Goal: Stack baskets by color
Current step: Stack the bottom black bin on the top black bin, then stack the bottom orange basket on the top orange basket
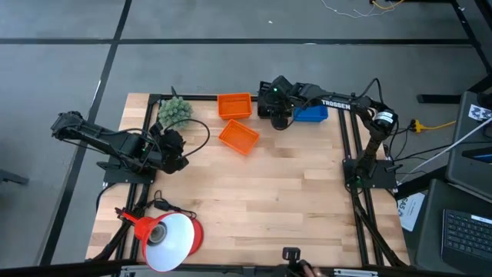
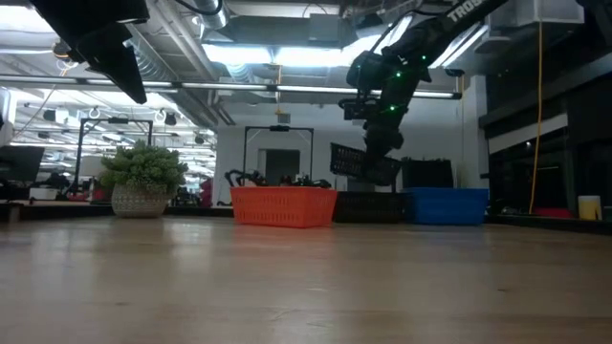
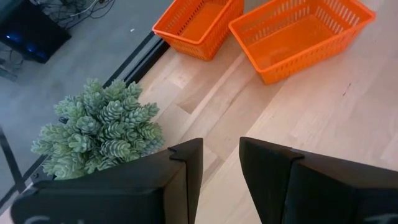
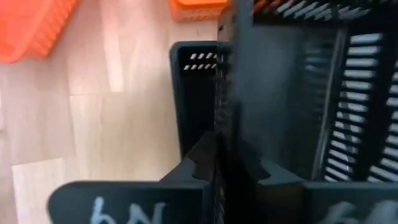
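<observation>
The right gripper [image 2: 375, 164] hangs at the far edge of the table, jaws clamped on the wall of a black basket [image 2: 361, 163], tilted above a second black basket [image 2: 371, 206] so the pair can nest. Blue basket [image 1: 311, 114] sits just right of it; two orange baskets [image 1: 234, 105] [image 1: 239, 137] lie left, unstacked. The left gripper [image 1: 178, 148] waits near the plant [image 1: 174, 111], jaws apart and empty. The right arm [image 1: 338, 102] reads "TROSSEN".

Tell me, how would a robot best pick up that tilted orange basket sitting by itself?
Grip the thin upright rim wall of the loose orange gridded plastic basket, coming straight down from above. It sits open side up with bare table around it, so one finger fits inside, one outside.
</observation>
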